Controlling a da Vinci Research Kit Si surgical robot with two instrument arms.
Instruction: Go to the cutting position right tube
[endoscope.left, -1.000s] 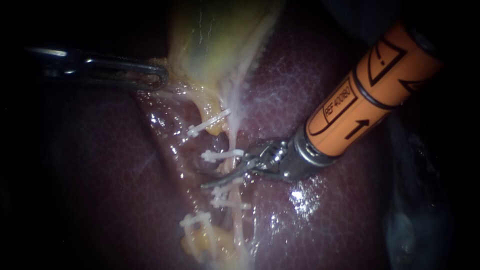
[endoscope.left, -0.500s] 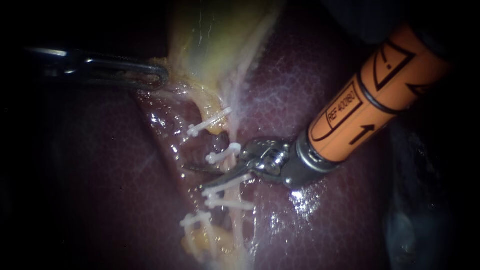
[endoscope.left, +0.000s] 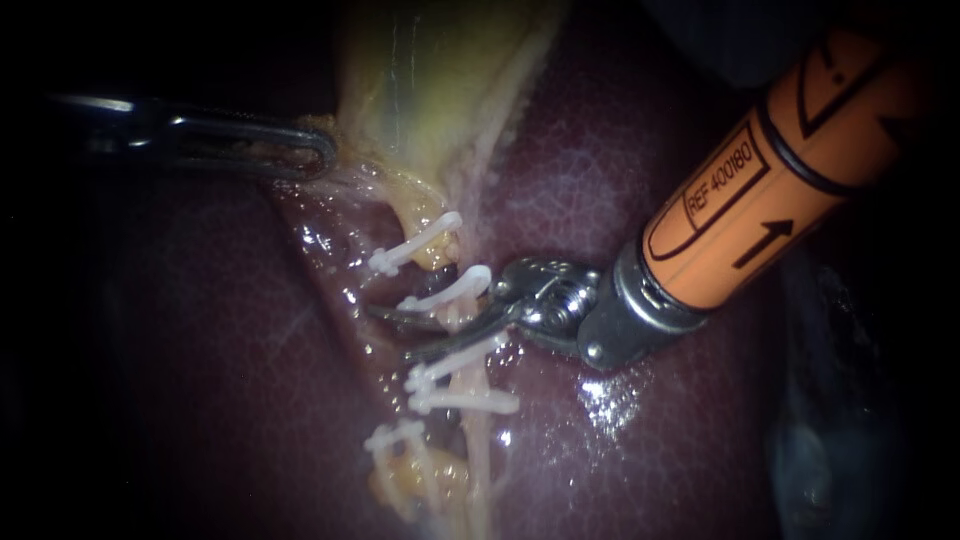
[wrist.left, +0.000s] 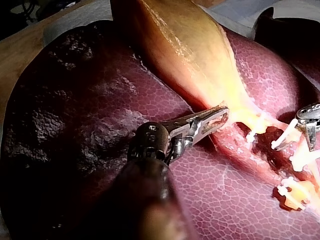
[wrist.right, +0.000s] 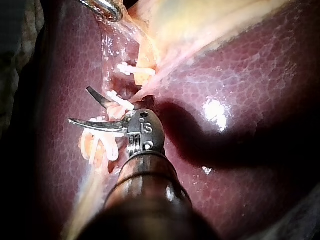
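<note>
Nearest, the orange shaft of the right instrument (endoscope.left: 392, 333) is seen entering over bare, glistening liver (endoscope.left: 560, 170), where open room is left on that side. Its two thin blades are spread, and the right tube (endoscope.left: 458, 318) is straddled by them, not pinched. The gap is tightly bounded. One white clip (endoscope.left: 447, 290) lies just above the upper blade, and a pair of clips (endoscope.left: 455, 362) just below the lower blade; whether that blade touches them cannot be made out. The blade tips are seen over the wet groove beyond the tube, near two further clips (endoscope.left: 412, 247) on the neighbouring strand. Farther off, the left instrument (wrist.left: 224, 115) appears clamped on the lower edge of the yellow gallbladder (endoscope.left: 440, 90), well apart from the blades.
</note>
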